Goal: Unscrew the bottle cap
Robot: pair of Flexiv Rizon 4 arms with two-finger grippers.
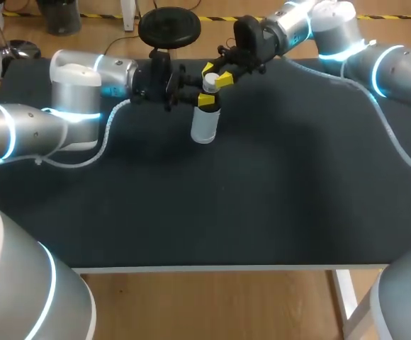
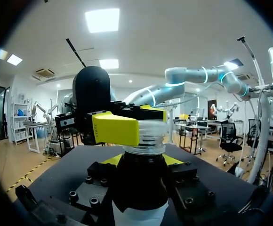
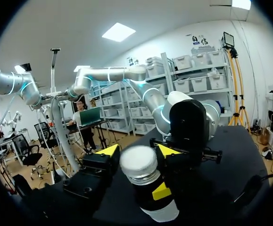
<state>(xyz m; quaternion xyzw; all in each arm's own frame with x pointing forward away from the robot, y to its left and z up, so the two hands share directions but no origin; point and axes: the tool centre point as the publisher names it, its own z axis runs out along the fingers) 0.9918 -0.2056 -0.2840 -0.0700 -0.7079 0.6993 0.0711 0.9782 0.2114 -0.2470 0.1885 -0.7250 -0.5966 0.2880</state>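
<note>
Held the bottle upright on the far middle of the table, left gripper clamped on its shoulder. Opened the right gripper around the white cap.

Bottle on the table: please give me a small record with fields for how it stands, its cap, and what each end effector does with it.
bottle: the bottle stands upright on the black table, toward the far side
cap: the white cap sits on the bottle's neck
left end effector: the left end effector is shut on the bottle, just below the neck
right end effector: the right end effector is opening around the white cap, one yellow tip at each side
</note>
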